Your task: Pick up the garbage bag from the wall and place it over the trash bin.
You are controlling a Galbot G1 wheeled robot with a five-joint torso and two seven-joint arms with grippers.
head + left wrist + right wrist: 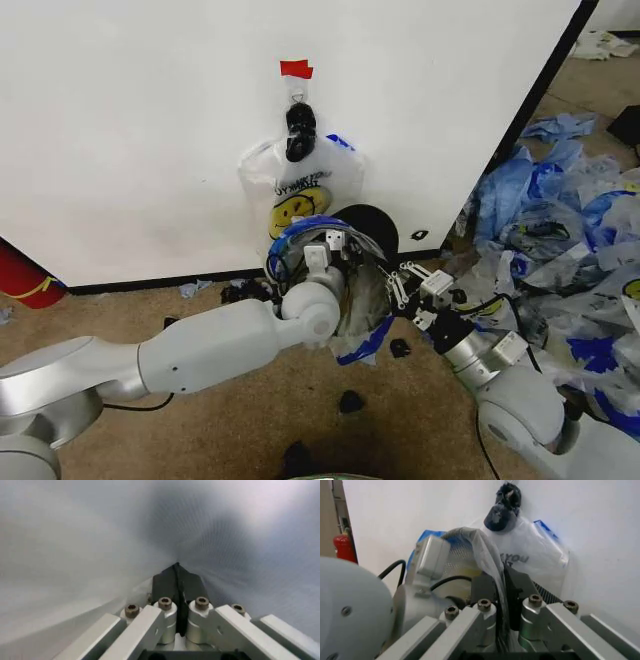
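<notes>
thin plastic: garbage bag [352, 300] stretched over the trash bin [372, 228] mouth
left gripper [176, 572]: shut and empty, inside the bag
right gripper [501, 578]: clamped on bag edge

Both arms reach forward toward twelve o'clock, wrists nearly meeting. The left gripper [322, 252] is closed on nothing, inside the bag; the right gripper is pinched closed on thin film, at its three o'clock.

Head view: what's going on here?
Both grippers are shut, stretching one garbage bag over the trash bin by the wall. The left gripper is inside the bag, holding nothing; the right gripper clamps the bag's edge on the other side. Another smiley bag hangs on the wall above.
</notes>
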